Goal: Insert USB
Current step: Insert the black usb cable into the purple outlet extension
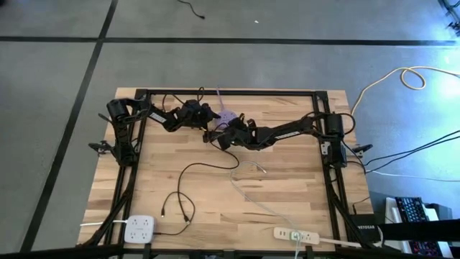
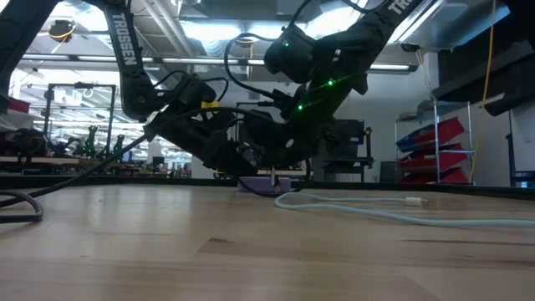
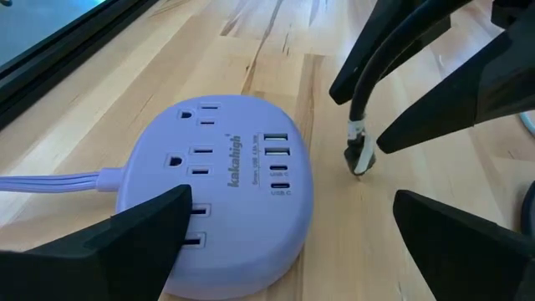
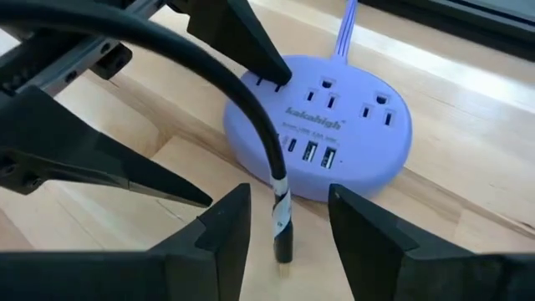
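My right claw (image 4: 282, 230) is partly open around the black USB cable (image 4: 251, 117), its plug (image 4: 283, 238) hanging nose-down to the surface (image 4: 468, 192) between my fingers. The purple power hub (image 4: 334, 138) lies just ahead of it, its USB ports (image 4: 318, 155) facing up, so that upright long axis must stay upright. My left claw (image 3: 284, 242) is released, one finger over the hub's edge, the other over bare wood.

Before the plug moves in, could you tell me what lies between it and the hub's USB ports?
Only bare wood: the right wrist view shows the plug just off the purple hub.
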### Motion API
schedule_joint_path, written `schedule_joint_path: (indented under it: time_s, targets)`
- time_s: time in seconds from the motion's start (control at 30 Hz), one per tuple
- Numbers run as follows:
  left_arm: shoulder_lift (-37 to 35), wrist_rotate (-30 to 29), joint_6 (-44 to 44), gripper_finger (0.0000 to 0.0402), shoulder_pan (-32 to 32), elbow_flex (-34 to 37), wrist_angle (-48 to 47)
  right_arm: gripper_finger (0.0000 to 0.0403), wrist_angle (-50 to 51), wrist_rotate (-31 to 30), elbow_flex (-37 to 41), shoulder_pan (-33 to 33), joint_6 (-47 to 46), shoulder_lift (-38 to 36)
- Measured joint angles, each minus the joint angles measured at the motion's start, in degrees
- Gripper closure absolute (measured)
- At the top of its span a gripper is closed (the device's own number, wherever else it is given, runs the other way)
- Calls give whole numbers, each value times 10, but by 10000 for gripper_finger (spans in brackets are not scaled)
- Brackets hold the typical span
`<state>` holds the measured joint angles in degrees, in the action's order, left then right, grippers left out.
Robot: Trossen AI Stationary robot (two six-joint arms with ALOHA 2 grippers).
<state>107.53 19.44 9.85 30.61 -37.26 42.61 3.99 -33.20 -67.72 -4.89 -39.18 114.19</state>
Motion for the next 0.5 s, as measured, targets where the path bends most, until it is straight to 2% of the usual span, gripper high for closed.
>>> schedule_joint_path:
  time_s: [0.33, 0.5]
  targets:
    - [0, 0, 0, 2, 0, 0, 0, 240, 3, 15, 0, 0, 5, 17]
    - [0, 0, 0, 2, 0, 0, 0, 259, 2, 15, 0, 0, 6, 19]
